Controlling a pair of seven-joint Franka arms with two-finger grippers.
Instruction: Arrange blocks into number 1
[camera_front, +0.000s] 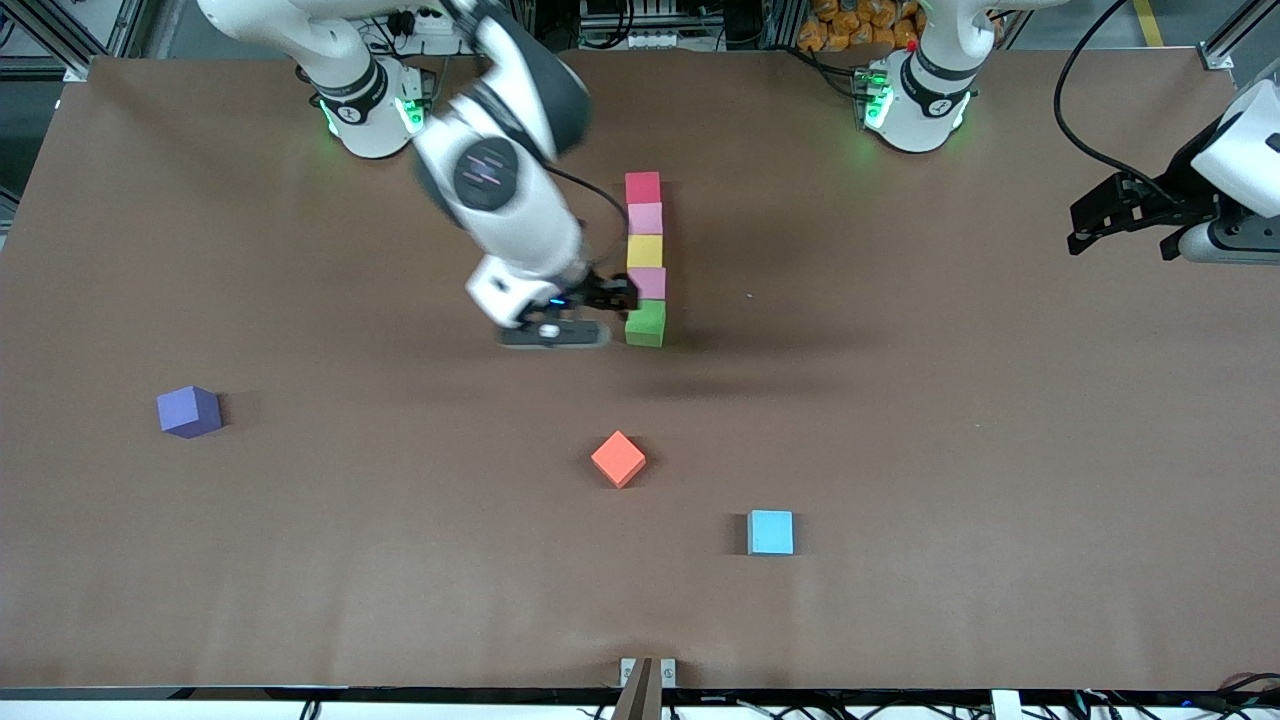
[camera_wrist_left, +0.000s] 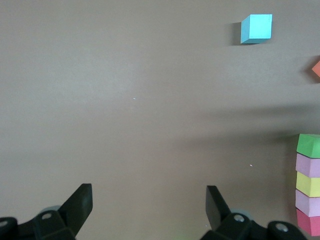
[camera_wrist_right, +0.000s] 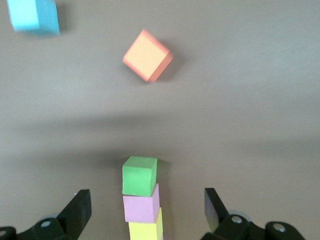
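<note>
Five blocks lie in one straight touching row on the table, toward the robots' edge: red (camera_front: 643, 187), pink (camera_front: 645, 218), yellow (camera_front: 645, 251), second pink (camera_front: 650, 283), green (camera_front: 646, 323). The right gripper (camera_front: 612, 296), jaws released, hangs over the row's green end. The left gripper (camera_front: 1120, 215), jaws released too, waits high over the table top at the left arm's end.

High front camera faces the robots; wrist cameras look down, sharing the block row (camera_front: 645, 260).
</note>
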